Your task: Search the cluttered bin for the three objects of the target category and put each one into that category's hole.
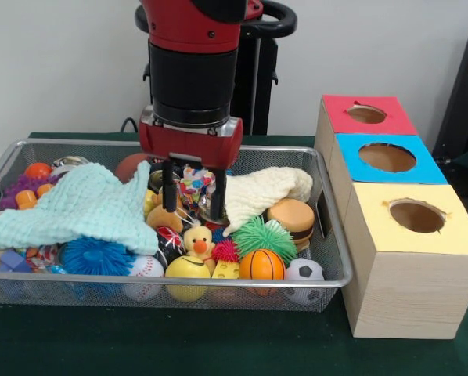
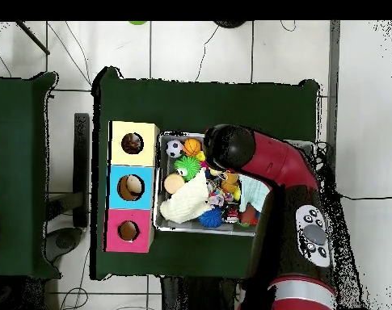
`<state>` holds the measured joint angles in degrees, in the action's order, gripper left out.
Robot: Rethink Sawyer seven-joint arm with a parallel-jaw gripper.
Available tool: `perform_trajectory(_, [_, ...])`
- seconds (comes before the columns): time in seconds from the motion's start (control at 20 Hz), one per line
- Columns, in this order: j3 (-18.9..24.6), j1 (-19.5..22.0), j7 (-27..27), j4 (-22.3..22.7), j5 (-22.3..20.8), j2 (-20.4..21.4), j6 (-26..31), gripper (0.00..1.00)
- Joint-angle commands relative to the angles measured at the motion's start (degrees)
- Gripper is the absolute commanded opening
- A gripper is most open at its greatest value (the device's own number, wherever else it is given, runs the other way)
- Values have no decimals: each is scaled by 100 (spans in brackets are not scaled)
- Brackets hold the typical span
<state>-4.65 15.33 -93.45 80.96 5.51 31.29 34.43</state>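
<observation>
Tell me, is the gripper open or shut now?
Open. In the front view the gripper shows two black fingers standing apart over the toys in the wire bin, with nothing clamped between them.

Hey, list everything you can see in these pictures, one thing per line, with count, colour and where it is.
Wire bin: one, silver, on the dark green table.
Mint cloth: one, pale green, on the toys at the front view's left.
Cream cloth: one, behind the burger toy.
Burger toy: one, tan, at the bin's right.
Spiky ball: one, green, beside the burger.
Spiky ball: one, blue, under the mint cloth's edge.
Basketball: one, orange, front row.
Soccer ball: one, black and white, front right corner.
Duck: one, yellow, centre.
Hole boxes: three, red, blue, yellow, right of the bin.
Gripper: one, red, fingers open, above the centre toys.
</observation>
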Motion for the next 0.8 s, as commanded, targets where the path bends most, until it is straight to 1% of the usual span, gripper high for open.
perform_trajectory(0.05, [339,147,-224,957,-335,38,75,100])
perform_trajectory(0.15, [310,173,-209,1103,-359,118,46,100])
perform_trajectory(0.3, [251,238,-159,1465,-427,325,-64,100])
perform_trajectory(0.5, [205,346,-75,1826,-556,512,-233,100])
perform_trajectory(0.65, [231,442,-71,2010,-683,567,-378,100])
perform_trajectory(0.8, [301,553,-72,2074,-814,497,-528,100])
